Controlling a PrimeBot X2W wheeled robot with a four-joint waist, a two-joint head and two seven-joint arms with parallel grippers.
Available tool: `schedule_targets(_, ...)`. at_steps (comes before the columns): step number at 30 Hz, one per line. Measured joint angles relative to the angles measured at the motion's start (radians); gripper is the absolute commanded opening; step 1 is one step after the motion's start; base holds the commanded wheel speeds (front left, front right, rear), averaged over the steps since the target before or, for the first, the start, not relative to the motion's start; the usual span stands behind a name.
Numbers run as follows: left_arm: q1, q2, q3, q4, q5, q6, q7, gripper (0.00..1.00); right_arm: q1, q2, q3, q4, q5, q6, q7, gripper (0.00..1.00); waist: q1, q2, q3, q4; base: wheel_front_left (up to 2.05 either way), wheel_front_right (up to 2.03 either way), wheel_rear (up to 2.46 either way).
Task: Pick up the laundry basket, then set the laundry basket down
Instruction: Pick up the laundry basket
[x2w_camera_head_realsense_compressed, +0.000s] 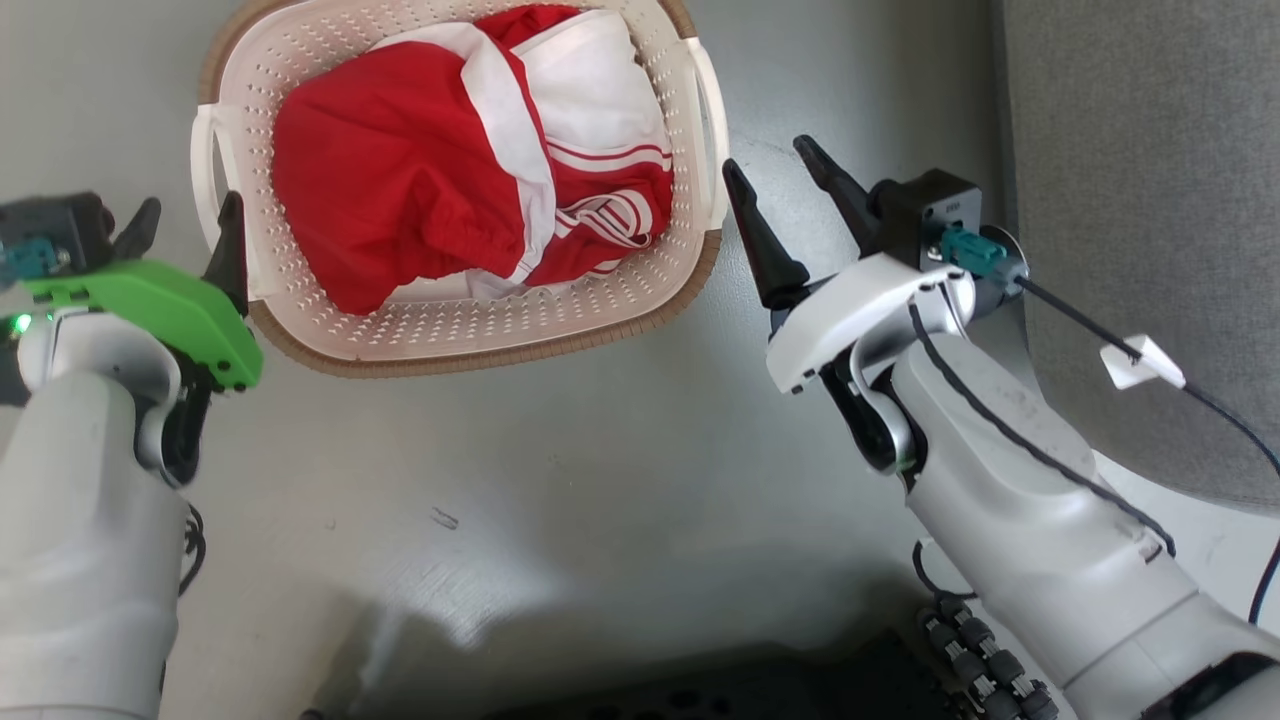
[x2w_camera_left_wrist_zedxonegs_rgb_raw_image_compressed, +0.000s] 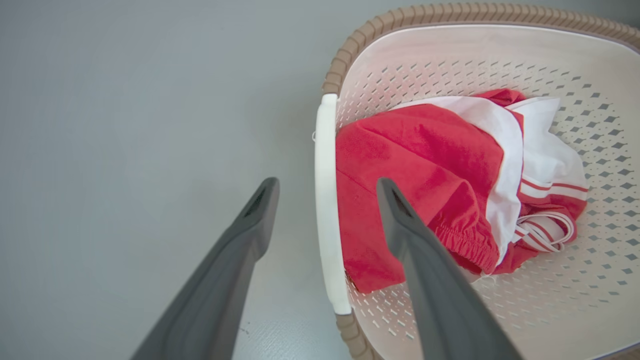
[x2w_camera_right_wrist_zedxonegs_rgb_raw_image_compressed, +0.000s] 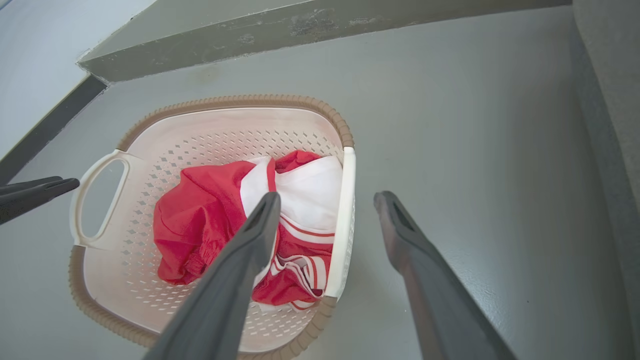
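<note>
The laundry basket (x2w_camera_head_realsense_compressed: 480, 325) sits on the grey floor (x2w_camera_head_realsense_compressed: 560, 450) between the two arms, with red-and-white clothing (x2w_camera_head_realsense_compressed: 400, 200) inside. Left pincer (x2w_camera_head_realsense_compressed: 190, 210) is open at the left handle (x2w_camera_left_wrist_zedxonegs_rgb_raw_image_compressed: 327, 200). Right pincer (x2w_camera_head_realsense_compressed: 768, 160) is open, just beside the right handle (x2w_camera_right_wrist_zedxonegs_rgb_raw_image_compressed: 345, 220). Neither is gripping anything.

Likely risks:
- An inner finger pinches cloth along with the handle.
- One side closes first and shoves the basket along the floor.
- Uneven grips tilt the load on lift.
- A thin handle slips between the long fingers.

Each wrist view shows its own fingers straddling a handle, one over the clothing and one over the floor; the head view leaves that unclear. The right wrist view also shows the open loop of the far handle (x2w_camera_right_wrist_zedxonegs_rgb_raw_image_compressed: 82, 200). Finger height above the handles cannot be told.
</note>
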Motion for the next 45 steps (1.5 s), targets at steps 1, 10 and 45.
schedule_targets(1,-0.011,0.001,-0.003,0.008,0.0,-0.003,0.006,1.0,-0.01,0.0,0.006,0.011,0.009,0.0,0.0,1.0,0.0,0.0,0.002,0.0,0.0,0.0,0.0)
schedule_targets(10,-0.092,0.004,-0.025,0.08,-0.013,-0.004,0.035,1.0,-0.102,-0.001,0.048,0.111,0.082,-0.018,0.022,1.0,0.0,0.0,0.038,0.006,0.0,0.0,0.0)
schedule_targets(45,-0.281,-0.019,-0.198,0.21,-0.082,-0.012,0.037,0.0,-0.329,0.004,0.209,0.305,0.27,-0.043,0.093,0.0,0.0,0.0,0.171,0.082,0.0,0.0,0.0)
